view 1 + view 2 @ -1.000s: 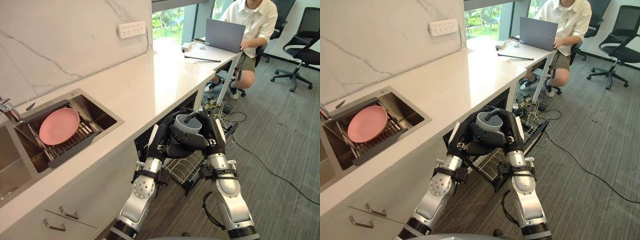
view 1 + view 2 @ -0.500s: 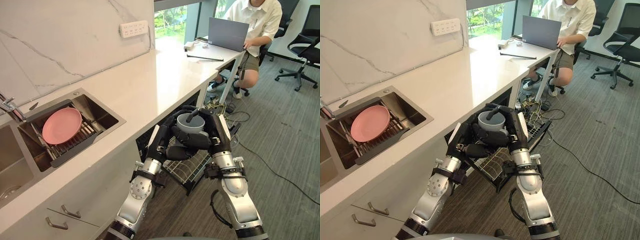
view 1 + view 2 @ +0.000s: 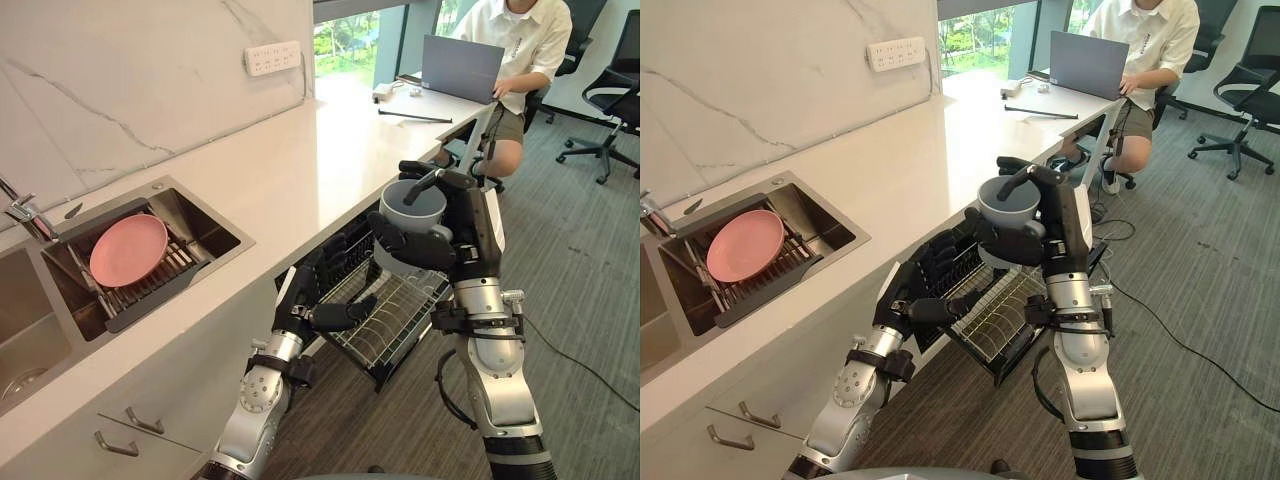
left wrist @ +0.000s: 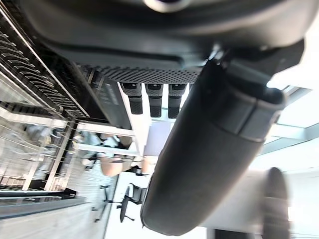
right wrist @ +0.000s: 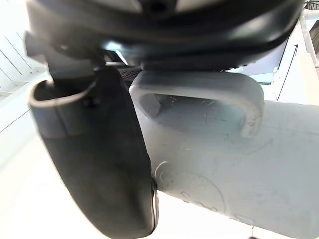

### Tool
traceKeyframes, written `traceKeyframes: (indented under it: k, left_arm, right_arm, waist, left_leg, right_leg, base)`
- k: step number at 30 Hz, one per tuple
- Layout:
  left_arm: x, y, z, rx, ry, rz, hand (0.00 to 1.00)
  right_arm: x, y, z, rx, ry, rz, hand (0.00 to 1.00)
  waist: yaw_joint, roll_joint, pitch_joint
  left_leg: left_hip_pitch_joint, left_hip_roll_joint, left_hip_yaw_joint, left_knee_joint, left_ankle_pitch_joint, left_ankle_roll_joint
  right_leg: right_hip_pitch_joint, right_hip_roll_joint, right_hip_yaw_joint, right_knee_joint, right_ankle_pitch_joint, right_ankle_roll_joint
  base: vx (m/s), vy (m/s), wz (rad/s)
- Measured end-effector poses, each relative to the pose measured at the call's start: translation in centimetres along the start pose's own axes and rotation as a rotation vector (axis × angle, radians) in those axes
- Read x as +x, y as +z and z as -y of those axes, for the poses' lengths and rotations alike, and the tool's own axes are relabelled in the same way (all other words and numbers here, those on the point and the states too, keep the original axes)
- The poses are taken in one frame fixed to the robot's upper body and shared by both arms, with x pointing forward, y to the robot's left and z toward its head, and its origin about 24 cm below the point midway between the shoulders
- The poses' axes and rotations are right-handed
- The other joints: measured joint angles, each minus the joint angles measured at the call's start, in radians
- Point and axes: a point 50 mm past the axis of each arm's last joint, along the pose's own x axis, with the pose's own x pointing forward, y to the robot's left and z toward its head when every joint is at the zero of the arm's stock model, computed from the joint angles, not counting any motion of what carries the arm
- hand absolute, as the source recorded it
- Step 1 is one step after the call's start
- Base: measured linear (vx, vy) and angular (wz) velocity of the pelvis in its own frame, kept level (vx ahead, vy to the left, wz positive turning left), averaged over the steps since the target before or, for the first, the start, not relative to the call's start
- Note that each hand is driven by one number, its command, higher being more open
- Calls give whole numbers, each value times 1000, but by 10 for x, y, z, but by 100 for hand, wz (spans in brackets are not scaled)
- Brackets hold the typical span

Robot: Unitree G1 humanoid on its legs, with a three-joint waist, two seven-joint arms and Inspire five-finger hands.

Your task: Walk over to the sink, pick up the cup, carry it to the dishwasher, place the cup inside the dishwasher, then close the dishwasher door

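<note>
Two dark hands are apart near centre frame. The right hand (image 3: 462,230) is curled round a grey cup (image 3: 420,212), part of the hand hooked over its rim. It holds the cup upright in the air above the pulled-out dishwasher rack (image 3: 392,322), just off the edge of the white countertop (image 3: 300,165). Below and to the left, the left hand (image 3: 312,297) hangs over the rack's near corner, fingers loosely extended and gripping nothing. At the left of the frame, a pink plate (image 3: 128,250) lies tilted in the steel sink (image 3: 205,228). In the upper right a person (image 3: 530,35) in a white shirt sits at a grey laptop (image 3: 460,68) — a black office chair (image 3: 612,100) stands just beside.
</note>
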Motion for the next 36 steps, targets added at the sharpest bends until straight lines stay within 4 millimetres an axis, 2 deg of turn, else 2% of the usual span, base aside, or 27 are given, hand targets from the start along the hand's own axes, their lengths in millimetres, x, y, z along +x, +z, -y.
traceKeyframes:
  k: [5,8,13,19,22,24,28,30,32,36]
  left_arm:
    - [-19,-6,-17,-3,69,-39,90]
    - [-42,-19,-29,-20,145,-111,90]
    - [-77,-47,-40,-55,219,-265,90]
    - [-107,-79,-50,-36,245,-458,90]
    - [-118,-93,-58,14,256,-546,90]
    - [-120,-99,-66,48,268,-583,90]
    - [-118,-105,-84,84,346,-615,90]
    - [-114,-105,-89,93,369,-613,90]
    - [-105,-104,-99,112,422,-599,90]
    - [-100,-98,-113,133,511,-569,90]
  right_arm:
    - [-5,-7,9,-16,-36,-38,30]
    - [-16,-22,16,-33,-59,-115,30]
    - [-35,-51,27,-60,-91,-270,30]
    - [-50,-78,34,-99,-83,-404,30]
    - [-52,-90,38,-125,-92,-456,30]
    - [-47,-96,42,-165,-88,-474,30]
    - [-19,-96,49,-223,-90,-440,30]
    - [-8,-94,52,-237,-95,-419,30]
    - [11,-90,59,-270,-113,-388,30]
    - [41,-83,65,-295,-144,-352,30]
  waist:
    - [0,0,2]
    - [1,-1,6]
    - [25,-2,29]
    - [37,-6,42]
    - [41,-4,90]
    - [51,-2,131]
    - [57,14,222]
    - [62,22,247]
    - [78,42,277]
    - [83,59,324]
  left_leg:
    - [0,0,-5,0,0,0]
    - [-2,0,-16,-1,0,0]
    - [-16,1,-36,-5,-2,-3]
    - [-46,-5,-66,0,3,4]
    - [-71,-9,-90,0,15,12]
    - [-102,-9,-102,4,25,15]
    - [-202,-9,-139,54,32,23]
    - [-225,-9,-145,65,36,25]
    - [-271,-9,-155,71,48,27]
    - [-314,-9,-169,72,69,28]
  right_leg:
    - [3,0,-5,0,-3,-1]
    - [3,-1,-16,0,-9,-1]
    - [0,-6,-39,0,-16,1]
    - [-7,-16,-69,-4,-17,2]
    - [-22,-25,-95,1,-16,3]
    - [-54,-27,-105,19,-16,3]
    - [-131,-35,-141,63,-16,2]
    - [-151,-37,-147,72,-15,1]
    - [-196,-38,-155,87,-11,-1]
    - [-240,-39,-169,103,-8,-3]
  base:
    - [-1,-13,3]
    - [-15,-20,11]
    - [-4,-20,12]
    - [29,-10,17]
    - [-38,-3,25]
    - [-83,12,22]
    - [-103,20,27]
    - [-82,25,18]
    - [-74,21,16]
    - [-39,9,12]
